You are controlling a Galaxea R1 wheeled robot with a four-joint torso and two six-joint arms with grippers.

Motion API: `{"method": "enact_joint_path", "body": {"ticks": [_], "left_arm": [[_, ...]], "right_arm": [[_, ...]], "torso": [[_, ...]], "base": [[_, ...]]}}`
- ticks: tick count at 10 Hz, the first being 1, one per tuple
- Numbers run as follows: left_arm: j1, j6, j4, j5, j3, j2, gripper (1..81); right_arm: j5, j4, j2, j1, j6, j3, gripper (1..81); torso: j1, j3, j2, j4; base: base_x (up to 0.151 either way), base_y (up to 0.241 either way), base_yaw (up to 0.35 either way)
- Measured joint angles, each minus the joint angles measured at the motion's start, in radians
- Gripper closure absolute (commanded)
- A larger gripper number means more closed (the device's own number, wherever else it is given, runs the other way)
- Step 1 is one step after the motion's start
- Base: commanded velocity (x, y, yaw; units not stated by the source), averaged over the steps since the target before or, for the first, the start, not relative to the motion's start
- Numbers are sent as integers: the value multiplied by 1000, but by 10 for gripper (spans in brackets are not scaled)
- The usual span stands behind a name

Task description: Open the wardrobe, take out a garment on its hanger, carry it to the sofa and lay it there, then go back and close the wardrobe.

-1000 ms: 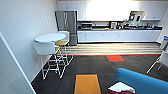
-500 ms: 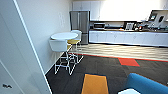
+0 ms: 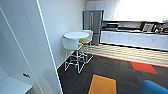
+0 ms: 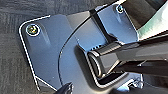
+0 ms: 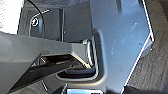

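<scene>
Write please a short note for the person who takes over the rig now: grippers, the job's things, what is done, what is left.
Grippers: left and right, open or shut cannot be told.
Sofa: a blue corner, near, at the lower right of the head view.
Tall white panel: close on the left; it may be the wardrobe, not certain.
Done: nothing can be confirmed from these views.
Left: check wardrobe and garment first, then go on with the steps not done.

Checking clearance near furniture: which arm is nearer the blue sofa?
Probably right: the sofa sits low on the robot's right side, so the left arm is farther from it. Both wrist views show carpet beneath the arms.
</scene>
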Motion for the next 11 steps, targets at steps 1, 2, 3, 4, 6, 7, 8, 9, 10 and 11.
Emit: {"method": "enact_joint_path", "body": {"ticks": [1,2,3,4,6,7,8,9,10,11], "left_arm": [[0,0,0,0,0,1,10],[0,0,0,0,0,1,10],[-1,-1,0,0,0,1,10],[-1,0,0,0,0,0,10],[-1,0,0,0,0,1,10],[0,-1,0,0,0,1,10],[-1,-1,0,0,0,1,10],[-1,-1,0,0,0,1,10],[-1,-1,0,0,0,1,10],[-1,-1,0,0,0,1,10]], "right_arm": [[0,0,1,-1,0,0,10],[0,0,0,1,0,0,10],[0,0,0,3,0,0,10],[0,0,1,3,0,0,10],[0,0,0,2,0,0,10],[0,0,0,3,0,0,10],[0,0,0,2,0,0,10],[0,0,0,3,0,0,10],[0,0,0,3,0,0,10],[0,0,0,2,0,0,10]], "torso": [[0,0,0,0],[0,0,0,0],[0,0,0,0],[0,0,0,0],[0,0,0,0],[0,0,0,0],[0,0,0,0],[0,0,0,0],[0,0,0,0],[0,0,0,0]], "base": [[0,0,346],[0,0,346],[0,0,346],[0,0,346],[0,0,346],[0,0,346],[0,0,346],[0,0,346],[0,0,346],[0,0,341]]}}
